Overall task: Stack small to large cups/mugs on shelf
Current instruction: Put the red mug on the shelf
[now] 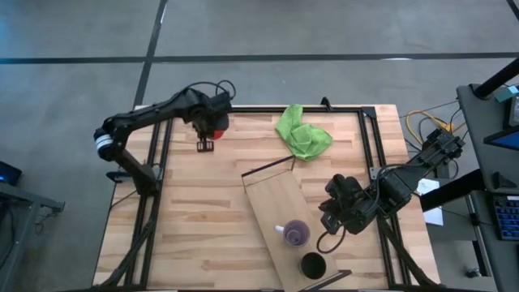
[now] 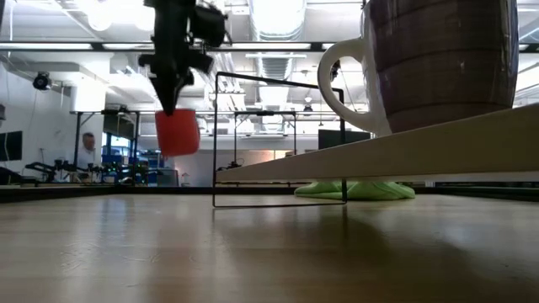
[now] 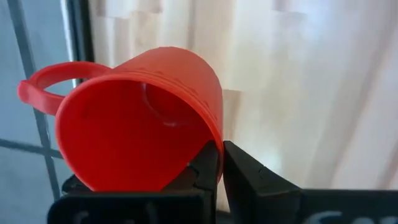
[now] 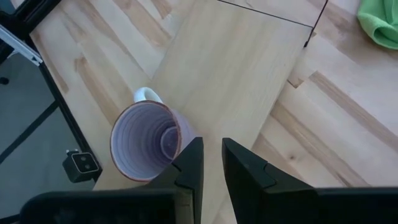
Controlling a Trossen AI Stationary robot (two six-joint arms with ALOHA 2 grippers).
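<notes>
- The left gripper [image 1: 212, 123] grasps a small red plastic cup with a loop handle [image 1: 219, 123] by its rim wall, one finger inside and one outside, holding it in the air above the far left part of the slatted wooden tabletop [image 1: 195, 211].
- In the low view the red cup [image 2: 177, 132] hangs clear of the table, its axis close to upright.
- The long light-wood shelf plank [image 1: 272, 203] lies well apart from it, its long axis running diagonally from the green cloth [image 1: 302, 134] toward the near edge.
- On the plank's near end stand a purple mug with a white handle [image 1: 295, 234], mouth up, and beside it a dark round cup [image 1: 313, 264].
- The right gripper [image 1: 331, 212] hovers just beside the purple mug, fingers nearly together around nothing.
- Carrying well likely means keeping the pinch firm and the cup level, then lowering it squarely, mouth up.
</notes>
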